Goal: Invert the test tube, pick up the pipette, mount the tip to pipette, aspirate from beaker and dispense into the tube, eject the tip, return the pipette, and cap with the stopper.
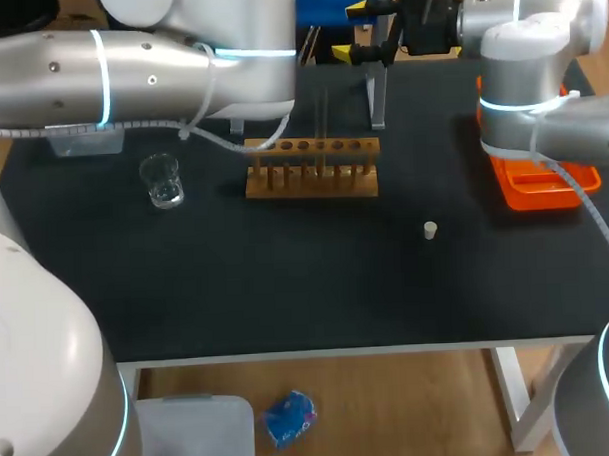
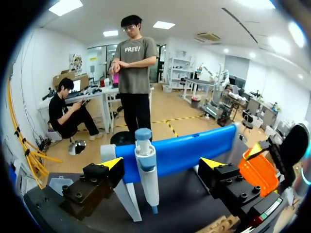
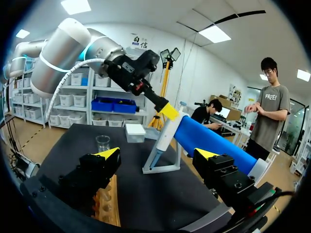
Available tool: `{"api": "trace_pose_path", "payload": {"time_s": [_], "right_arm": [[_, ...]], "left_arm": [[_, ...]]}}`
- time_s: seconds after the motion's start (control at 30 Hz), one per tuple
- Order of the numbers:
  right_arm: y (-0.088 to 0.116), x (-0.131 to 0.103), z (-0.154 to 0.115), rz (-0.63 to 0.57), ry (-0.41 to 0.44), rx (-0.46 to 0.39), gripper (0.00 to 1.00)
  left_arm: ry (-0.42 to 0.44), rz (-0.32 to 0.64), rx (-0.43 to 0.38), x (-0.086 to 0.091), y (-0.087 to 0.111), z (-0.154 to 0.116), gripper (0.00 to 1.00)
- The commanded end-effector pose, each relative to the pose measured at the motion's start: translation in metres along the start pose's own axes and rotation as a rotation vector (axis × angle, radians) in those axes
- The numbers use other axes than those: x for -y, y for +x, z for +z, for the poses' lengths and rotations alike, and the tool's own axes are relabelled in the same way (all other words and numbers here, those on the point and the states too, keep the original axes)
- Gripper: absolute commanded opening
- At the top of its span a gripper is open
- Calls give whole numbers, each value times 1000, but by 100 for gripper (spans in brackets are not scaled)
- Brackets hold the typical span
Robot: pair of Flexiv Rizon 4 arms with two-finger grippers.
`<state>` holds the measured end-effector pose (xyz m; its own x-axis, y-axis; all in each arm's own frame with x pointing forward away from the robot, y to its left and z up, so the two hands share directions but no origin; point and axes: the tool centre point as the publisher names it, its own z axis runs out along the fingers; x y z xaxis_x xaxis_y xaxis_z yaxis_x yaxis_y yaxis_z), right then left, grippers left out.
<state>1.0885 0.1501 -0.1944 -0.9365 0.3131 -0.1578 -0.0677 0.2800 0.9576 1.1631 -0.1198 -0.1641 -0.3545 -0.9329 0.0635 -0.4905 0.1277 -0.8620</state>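
A white and blue pipette hangs on the blue stand, between the spread fingers of my open left gripper, which touch nothing. Seen from the right wrist, a yellow fingertip of that gripper sits by the pipette. My right gripper is open and empty at the back of the table, pointing at the stand. A clear test tube stands in the wooden rack. The glass beaker is left of the rack. The small white stopper lies on the mat.
An orange tray sits at the right edge under my right arm. A clear plastic box stands at the back left. The stand's white foot is just behind the rack. My left arm spans the back left of the table.
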Motion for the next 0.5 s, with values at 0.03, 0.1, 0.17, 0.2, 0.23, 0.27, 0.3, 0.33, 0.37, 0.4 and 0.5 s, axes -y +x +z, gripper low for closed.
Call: {"api": "trace_pose_path", "payload": {"time_s": [0.03, 0.1, 0.17, 0.2, 0.23, 0.27, 0.3, 0.33, 0.37, 0.4, 0.5], "right_arm": [[-1, 0, -1, 0, 1, -4, 100], [-1, 0, -1, 0, 1, -4, 100], [-1, 0, -1, 0, 1, -4, 100], [-1, 0, -1, 0, 1, -4, 100], [-1, 0, -1, 0, 1, -4, 100], [-1, 0, -1, 0, 1, -4, 100], [-1, 0, -1, 0, 1, -4, 100], [-1, 0, -1, 0, 1, -4, 100], [-1, 0, -1, 0, 1, -4, 100], [-1, 0, -1, 0, 1, -4, 100], [-1, 0, -1, 0, 1, -4, 100]], "left_arm": [[84, 64, -72, -2, -2, -24, 100], [115, 165, -106, -2, -2, -32, 100], [113, 276, -187, -5, 0, -38, 100], [128, 316, -185, -7, 0, -42, 100], [141, 347, -206, -9, -1, -47, 100], [154, 391, -261, -12, -1, -51, 100], [172, 428, -281, -14, 0, -56, 100], [190, 451, -292, -17, -1, -61, 100], [203, 475, -329, -20, -3, -66, 100], [216, 499, -354, -24, -3, -71, 100], [254, 529, -431, -33, -6, -84, 100]]}}
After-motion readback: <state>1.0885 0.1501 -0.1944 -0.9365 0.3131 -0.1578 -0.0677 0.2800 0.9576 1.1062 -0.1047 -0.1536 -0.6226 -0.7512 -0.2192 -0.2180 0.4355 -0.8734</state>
